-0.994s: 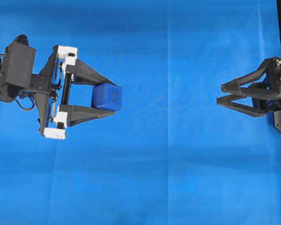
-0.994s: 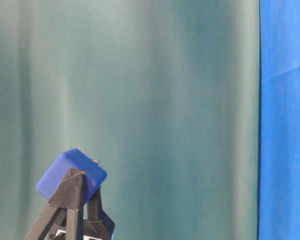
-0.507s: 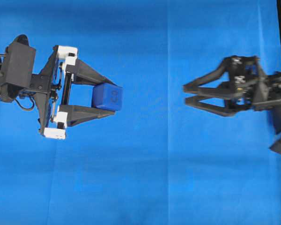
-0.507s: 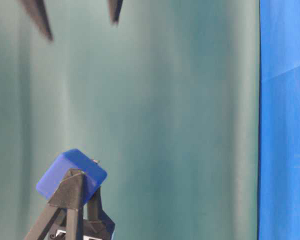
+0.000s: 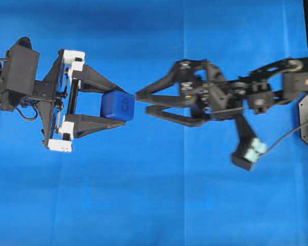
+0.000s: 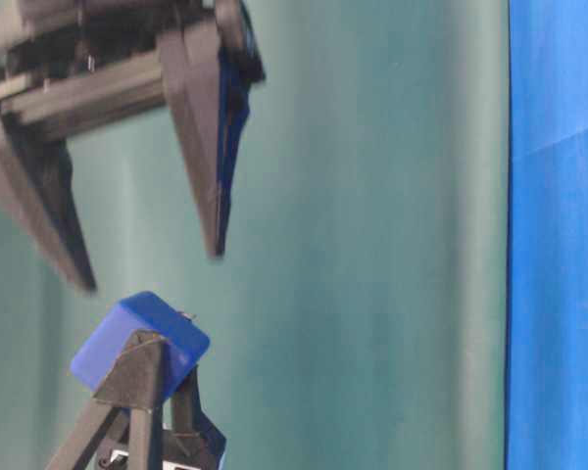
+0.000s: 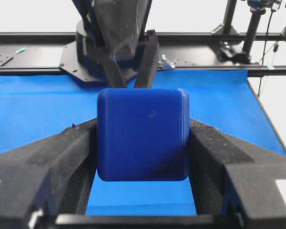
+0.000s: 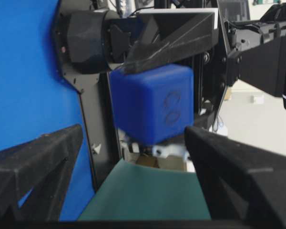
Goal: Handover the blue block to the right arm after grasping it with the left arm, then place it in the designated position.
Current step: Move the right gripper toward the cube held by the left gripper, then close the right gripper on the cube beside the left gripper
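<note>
The block [image 5: 117, 105] sits clamped between the two fingertips of the left end effector [image 5: 115, 108], held out near the ends of the fingers so that only the outer part of the cube projects clear of them. That leaves its outer faces free for a second grip, which suits a handover. In the table-level view the block is well above anything it could rest on, so the left fingers alone carry it.

The right end effector [image 5: 139, 101] points at the block with its jaws spread wide and nothing between them. From overhead its fingertips lie just beside the block's marked face, apparently short of touching. Its wrist view shows one finger either side of the block, with a gap on the left side only. It seems rolled relative to the left one, probably so its fingers meet the faces the left fingers leave bare.

The cloth [image 5: 154, 205] on the table below the block shows no marked target.
</note>
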`<state>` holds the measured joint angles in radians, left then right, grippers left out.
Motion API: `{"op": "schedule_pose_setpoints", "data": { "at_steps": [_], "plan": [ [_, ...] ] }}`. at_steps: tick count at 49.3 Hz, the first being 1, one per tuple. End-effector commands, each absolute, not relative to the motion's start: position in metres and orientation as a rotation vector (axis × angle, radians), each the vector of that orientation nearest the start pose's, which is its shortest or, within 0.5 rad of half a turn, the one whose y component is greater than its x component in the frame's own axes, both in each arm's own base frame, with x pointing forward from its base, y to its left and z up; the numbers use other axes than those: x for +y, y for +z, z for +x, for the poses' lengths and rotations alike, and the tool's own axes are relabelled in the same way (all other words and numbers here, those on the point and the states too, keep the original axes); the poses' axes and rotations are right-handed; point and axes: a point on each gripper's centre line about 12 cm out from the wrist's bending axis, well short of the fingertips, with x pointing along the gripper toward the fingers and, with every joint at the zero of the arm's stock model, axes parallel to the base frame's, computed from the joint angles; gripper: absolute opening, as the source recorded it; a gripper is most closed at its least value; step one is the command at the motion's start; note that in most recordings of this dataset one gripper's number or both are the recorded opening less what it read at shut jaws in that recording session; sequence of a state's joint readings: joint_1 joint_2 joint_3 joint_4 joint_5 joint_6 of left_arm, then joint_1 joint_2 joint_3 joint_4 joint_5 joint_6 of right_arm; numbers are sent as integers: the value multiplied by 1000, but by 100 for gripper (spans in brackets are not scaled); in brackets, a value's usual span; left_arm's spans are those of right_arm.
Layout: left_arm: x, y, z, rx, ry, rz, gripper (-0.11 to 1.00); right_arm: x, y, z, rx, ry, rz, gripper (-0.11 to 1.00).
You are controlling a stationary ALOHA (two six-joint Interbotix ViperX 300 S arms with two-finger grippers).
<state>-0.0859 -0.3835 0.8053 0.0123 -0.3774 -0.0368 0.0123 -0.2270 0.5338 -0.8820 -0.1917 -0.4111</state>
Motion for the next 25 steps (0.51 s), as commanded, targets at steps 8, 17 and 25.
{"op": "schedule_pose_setpoints", "data": {
  "at_steps": [8,17,25],
  "plan": [
    [-28,312,334,9,-87,-28,48,22,339,422,13,224,-1263,95],
    [-28,311,334,10,-86,-29,48,22,341,434,7,220,-1264,95],
    [-28,311,334,12,-87,-28,48,21,340,435,14,220,-1264,95]
  ]
}}
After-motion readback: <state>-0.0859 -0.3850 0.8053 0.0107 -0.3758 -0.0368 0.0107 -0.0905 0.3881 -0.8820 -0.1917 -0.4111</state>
